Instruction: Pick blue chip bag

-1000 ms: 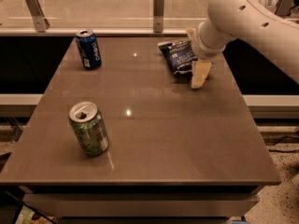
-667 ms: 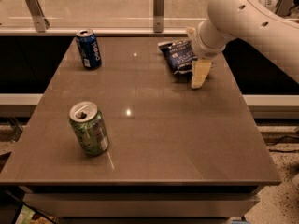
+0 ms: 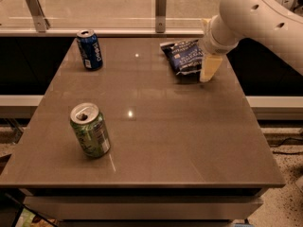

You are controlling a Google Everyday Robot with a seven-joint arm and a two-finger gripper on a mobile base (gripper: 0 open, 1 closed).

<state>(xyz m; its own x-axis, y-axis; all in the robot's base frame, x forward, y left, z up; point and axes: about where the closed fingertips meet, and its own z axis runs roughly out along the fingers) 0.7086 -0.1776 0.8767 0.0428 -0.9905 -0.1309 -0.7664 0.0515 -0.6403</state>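
- While the blue chip bag (image 3: 182, 56) lies flat at the far right of the desk (image 3: 180, 141), I count the pick as not done: it rests on the surface, nothing has lifted it.
- Hand (image 3: 207, 70) is a little above the desk just beside the bag's right edge, touching it or very nearly; I can't say which.
- Fingers apart, not clamped on the bag; only one pale part of the hand shows below the wrist.
- Arm (image 3: 246, 18) comes in from the upper right and hides whatever is behind the hand.
- Done, as I judge it: the reach. The hand is at the right thing, not at the blue can (image 3: 90, 50) standing far left.
- Left: get a firm hold on the bag, then raise it off the desk.
- Green can (image 3: 91, 130) stands near left, well apart from the bag, no bother for the lift.
- Against a second ago: barely any change. Bag in the same spot with the same tilt, both cans unmoved.
- Hand stays at the bag's right edge; at most the wrist sits a touch further right. No lift begun.
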